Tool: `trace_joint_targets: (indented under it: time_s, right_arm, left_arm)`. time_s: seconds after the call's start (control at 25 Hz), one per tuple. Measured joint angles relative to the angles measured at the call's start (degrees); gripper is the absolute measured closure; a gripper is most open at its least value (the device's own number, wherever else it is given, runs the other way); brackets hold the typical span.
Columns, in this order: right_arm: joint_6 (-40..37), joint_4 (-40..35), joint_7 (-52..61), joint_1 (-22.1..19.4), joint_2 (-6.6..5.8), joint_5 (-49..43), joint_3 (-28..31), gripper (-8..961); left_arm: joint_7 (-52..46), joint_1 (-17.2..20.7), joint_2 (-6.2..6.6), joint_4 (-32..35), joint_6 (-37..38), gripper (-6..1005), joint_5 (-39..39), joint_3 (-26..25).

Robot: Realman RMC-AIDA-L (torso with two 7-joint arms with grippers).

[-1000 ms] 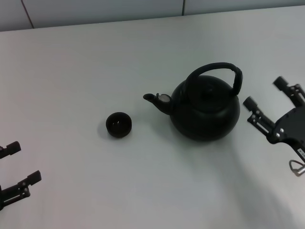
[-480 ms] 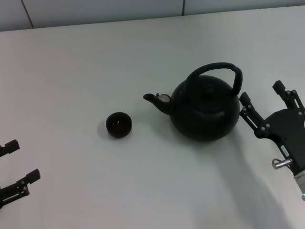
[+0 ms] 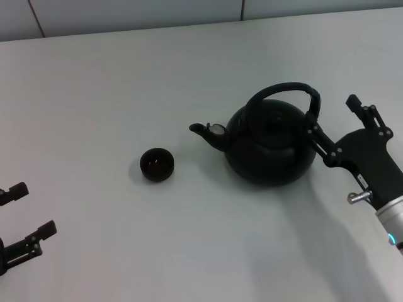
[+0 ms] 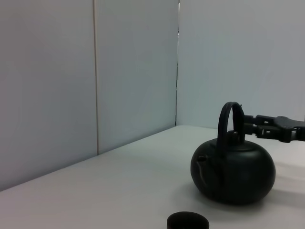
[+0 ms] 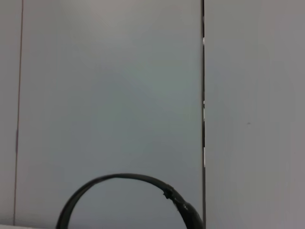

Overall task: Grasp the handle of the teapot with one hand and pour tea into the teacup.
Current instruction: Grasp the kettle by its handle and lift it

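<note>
1. I am in the approach step: my right gripper (image 3: 332, 116) sits just right of the teapot (image 3: 271, 146), fingers spread wide, one fingertip right beside the right end of the handle (image 3: 284, 92) and the other farther right. Nothing is gripped yet.
2. The teapot stands upright right of centre on the table (image 3: 126, 88), spout pointing left. The teacup (image 3: 156, 165) sits well apart from it, to the left and slightly nearer, in line with the spout.
3. From the left wrist view the right gripper (image 4: 279, 133) looks level with the upper part of the handle (image 4: 230, 121), beside it rather than around it. The right wrist view shows only the arch of the handle (image 5: 131, 198) low in frame.
4. My next move, as I judge it, is to carry the open fingers further left until they straddle the right side of the arch, then close firmly; the pot looks heavy, so an off-centre hold could let it swing.
5. My left gripper (image 3: 17, 221) is parked at the near left edge, fingers apart, holding nothing.
6. The table is plain pale grey and matte; light panelled walls stand beyond its far edge.
</note>
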Motion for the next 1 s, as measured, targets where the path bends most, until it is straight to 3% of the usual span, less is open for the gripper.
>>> trace_joint_targets:
  time_s: [0.72, 1.0]
  right_arm:
    - [3.14, -0.41, 0.03, 2.32, 0.09, -0.15, 1.48, 165]
    - [3.51, -0.28, 0.12, 2.67, 0.12, -0.45, 1.1, 297]
  left_arm:
    - [-0.28, -0.12, -0.28, 0.0, 0.02, 172, -0.29, -1.3]
    - [-0.46, -0.17, -0.28, 0.0, 0.43, 173, -0.71, -1.31]
